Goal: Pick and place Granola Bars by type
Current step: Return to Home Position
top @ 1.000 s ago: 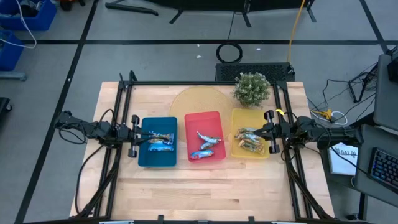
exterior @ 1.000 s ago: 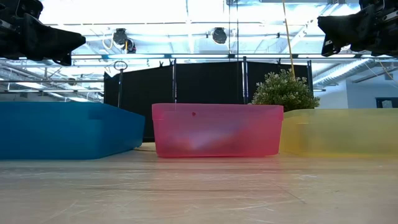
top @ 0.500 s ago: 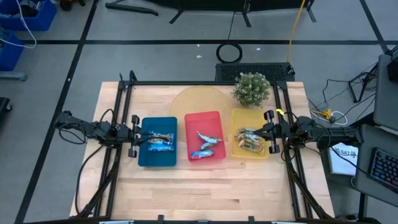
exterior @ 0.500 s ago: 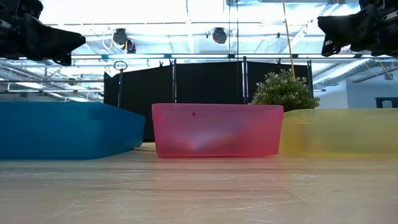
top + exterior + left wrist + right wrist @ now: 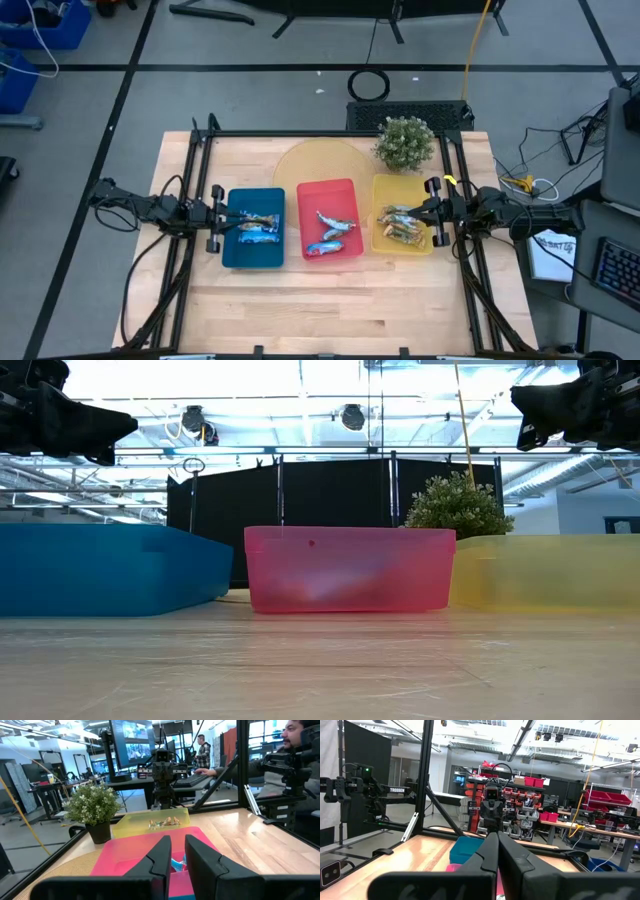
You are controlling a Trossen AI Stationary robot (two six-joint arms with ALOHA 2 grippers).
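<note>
Three trays stand in a row on the table: a blue tray [image 5: 236,250], a red tray [image 5: 345,190] and a yellow tray [image 5: 384,187]. Granola bars lie in each one: mixed bars [image 5: 256,225] in the blue tray, blue and white bars [image 5: 331,234] in the red tray, green and tan bars [image 5: 399,225] in the yellow tray. My left gripper [image 5: 228,221] hovers over the blue tray's left edge, raised well above it, its fingers [image 5: 161,854] a narrow gap apart and holding nothing. My right gripper [image 5: 421,214] hovers over the yellow tray's right edge, shut and empty [image 5: 497,851].
A potted plant [image 5: 405,143] stands behind the yellow tray, next to a round tan mat [image 5: 312,162]. Black frame rails [image 5: 196,180] run along the table's left and right sides. Bare wood [image 5: 320,310] stretches in front of the trays. People sit at desks beyond the table.
</note>
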